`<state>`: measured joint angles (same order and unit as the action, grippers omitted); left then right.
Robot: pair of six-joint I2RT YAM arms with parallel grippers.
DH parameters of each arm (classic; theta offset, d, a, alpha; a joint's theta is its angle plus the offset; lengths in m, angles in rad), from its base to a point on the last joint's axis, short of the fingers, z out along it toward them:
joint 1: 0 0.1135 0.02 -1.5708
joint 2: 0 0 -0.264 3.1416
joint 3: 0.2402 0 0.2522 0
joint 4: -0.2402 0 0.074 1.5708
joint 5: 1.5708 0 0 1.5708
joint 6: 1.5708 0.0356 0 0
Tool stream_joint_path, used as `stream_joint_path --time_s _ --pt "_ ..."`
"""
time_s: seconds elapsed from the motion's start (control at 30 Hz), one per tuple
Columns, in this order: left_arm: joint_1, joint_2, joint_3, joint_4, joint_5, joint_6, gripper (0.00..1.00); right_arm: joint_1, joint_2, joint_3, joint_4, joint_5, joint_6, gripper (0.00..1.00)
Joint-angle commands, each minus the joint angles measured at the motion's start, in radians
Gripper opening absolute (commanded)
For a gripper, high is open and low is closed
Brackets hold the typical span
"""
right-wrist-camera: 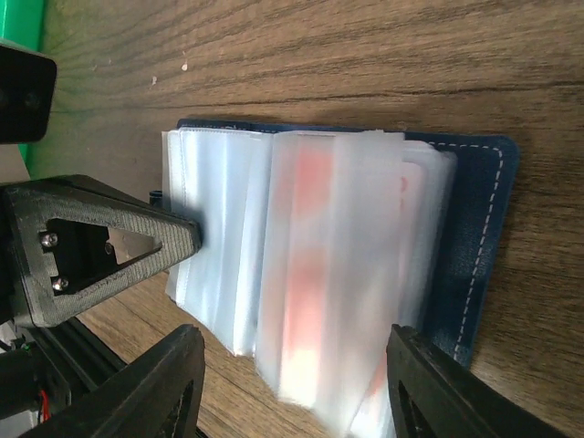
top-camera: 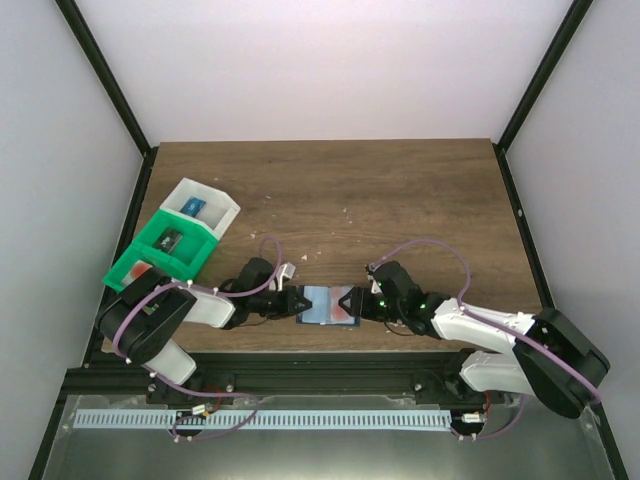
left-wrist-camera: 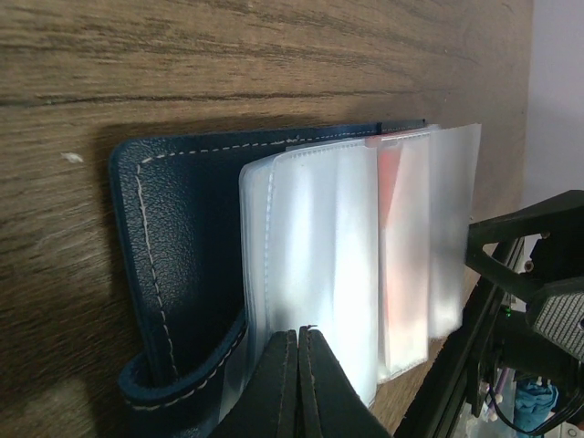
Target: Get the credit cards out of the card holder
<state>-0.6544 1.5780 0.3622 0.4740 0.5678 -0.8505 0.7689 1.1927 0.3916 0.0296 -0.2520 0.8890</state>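
Cards (right-wrist-camera: 306, 228) lie sleeved in the open card holder (top-camera: 327, 305) on the tabletop (top-camera: 400, 190), lengthwise between fingers of the released right hand (right-wrist-camera: 292, 365); the clenched left hand (left-wrist-camera: 299, 342) touches its opposite edge.

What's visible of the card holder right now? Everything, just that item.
The card holder is a dark blue leather-look wallet with pale stitching, lying open and flat on the wooden table near its front edge. Frosted clear plastic sleeves fan out of it; red-orange credit cards show through some. The left gripper, shut, touches the sleeves' edge; the right gripper, open, straddles the opposite side.
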Motion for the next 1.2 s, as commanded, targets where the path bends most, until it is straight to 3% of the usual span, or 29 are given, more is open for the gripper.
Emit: stream_joint_path --time_s 0.0,1.17 --pt "-0.003 0.013 -0.032 -0.061 -0.023 0.008 0.00 -0.006 -0.001 0.000 -0.009 0.034 -0.001 0.56" --pt "-0.003 -0.013 -0.083 0.010 -0.004 -0.056 0.00 -0.005 0.152 0.067 0.238 -0.190 0.005 0.57"
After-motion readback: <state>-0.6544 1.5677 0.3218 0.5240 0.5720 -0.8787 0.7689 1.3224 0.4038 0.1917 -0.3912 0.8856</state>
